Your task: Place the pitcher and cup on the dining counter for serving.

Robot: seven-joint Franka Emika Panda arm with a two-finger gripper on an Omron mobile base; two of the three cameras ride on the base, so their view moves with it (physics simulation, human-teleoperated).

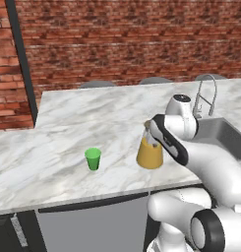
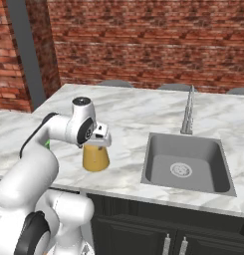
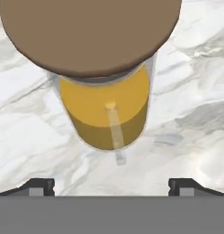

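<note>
Step in hand: the pitcher (image 1: 150,153) stands upright on the tabletop (image 1: 68,128), centre right of the left base view, and the claw (image 3: 111,186) sits beside it, below lid height, at its handle side, with nothing between its tips. I judge the pitcher yet to be picked up and the hand at the point of grasping it.
Claw state: spread wide apart, empty; in the hand view the two dark fingertips (image 3: 38,186) show at the lower left and lower right corners, well clear of the glass.
Cup: the green cup (image 1: 93,159) stands upright on the same marble top, left of centre in the left base view, apart from the pitcher, not touching it.
Progress: both items look to be on the dining counter, but the pitcher is still being worked on.
Next move calls for: closing the claw on the handle, then lifting the tall pitcher, which could tip.
Pitcher make: clear glass, cone-shaped, orange liquid inside, round brown cork-like lid (image 3: 88,32), matte.
Cup make: plain, smooth, slightly tapered tumbler.
Tabletop make: polished white-grey veined marble.
Nearby: steel sink (image 2: 188,162) and arched faucet (image 2: 187,112), centre right of the right base view.
</note>
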